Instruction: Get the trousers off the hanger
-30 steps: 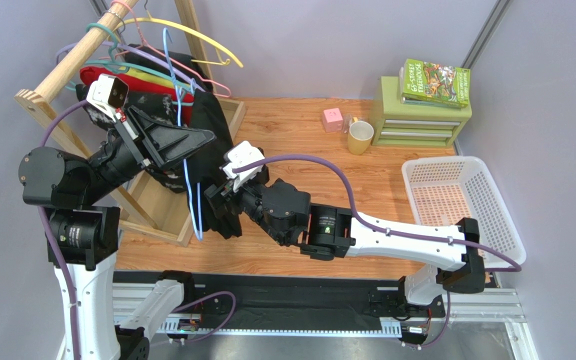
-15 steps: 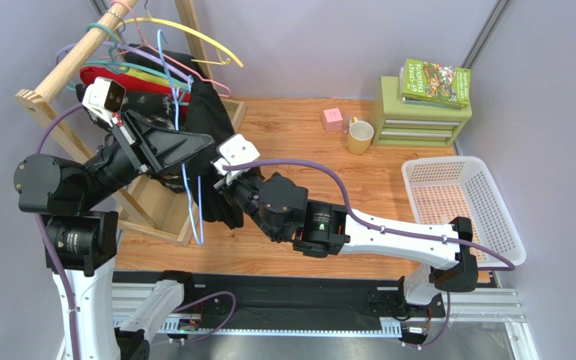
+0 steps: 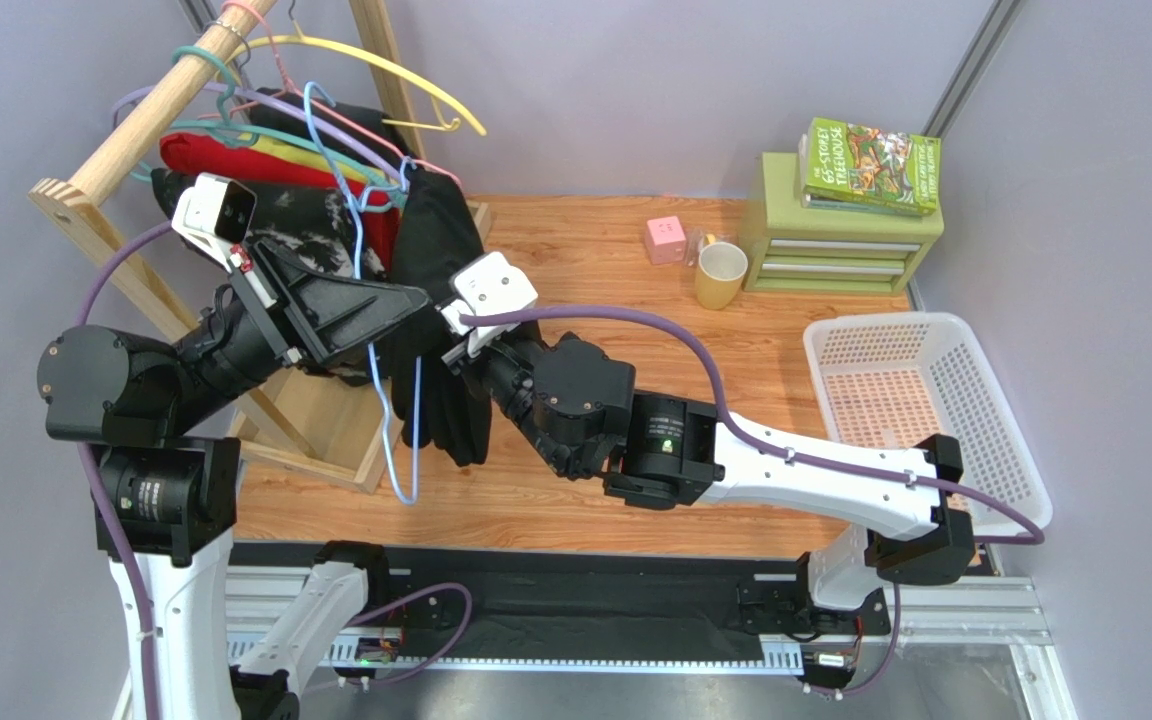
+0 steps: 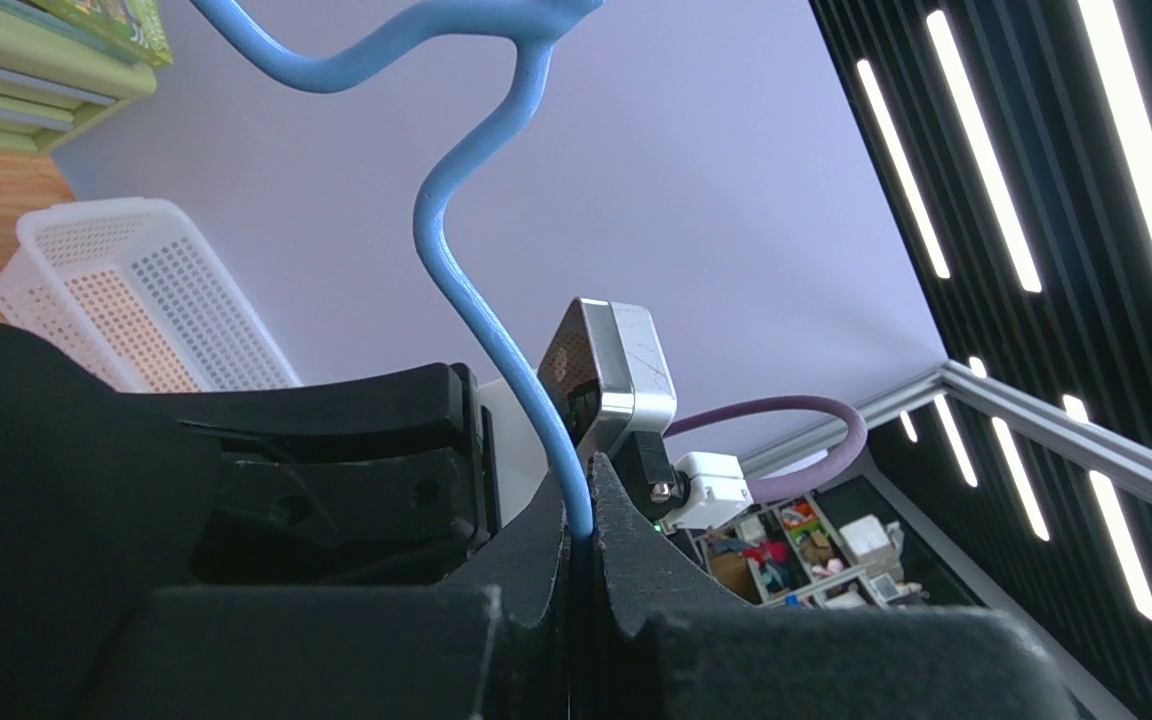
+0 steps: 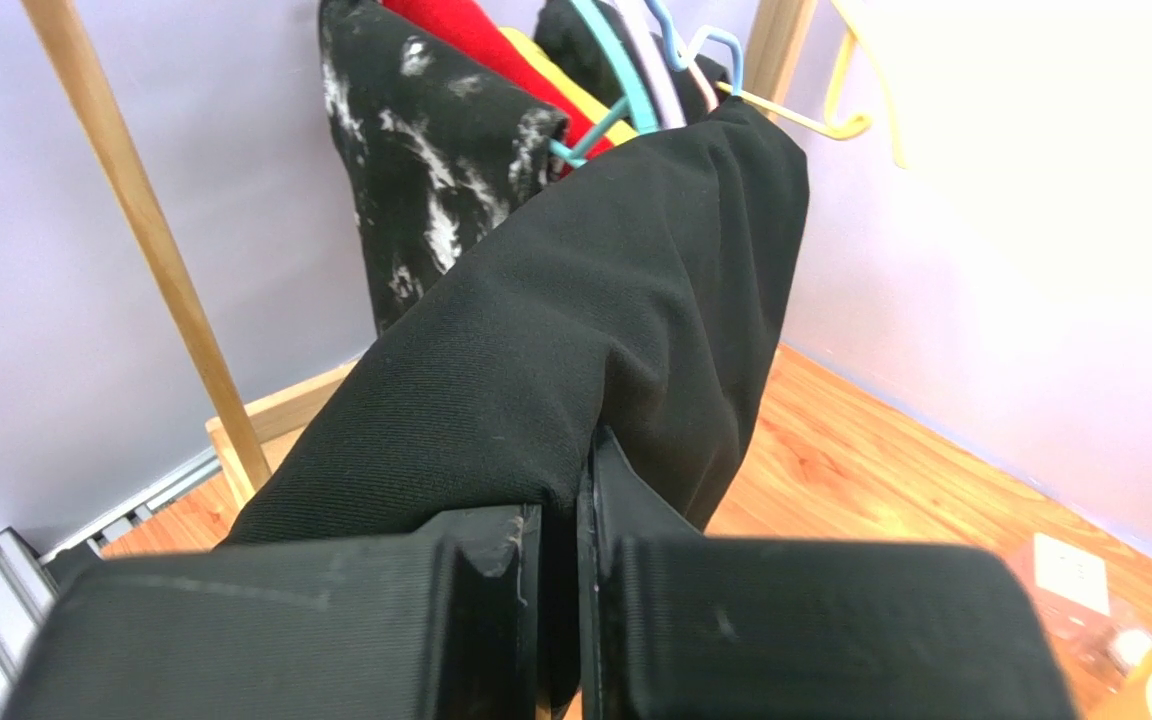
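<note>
trousers [image 5: 567, 345]: black woven cloth, matt, fine rough weave | hanger [image 4: 525, 27]: light-blue plastic, smooth, slight gloss | desk [image 3: 597, 270]: wood, visible grain, satin | basket [image 3: 995, 420], right of frame: white perforated plastic | right end effector [image 5: 560, 525]: matt black, grainy

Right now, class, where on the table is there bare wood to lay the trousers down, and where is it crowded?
Free: the wood table between the trousers and the pink cube, and the strip between the mug and the white basket. Crowded: the left side, around the rack and hanger.
</note>
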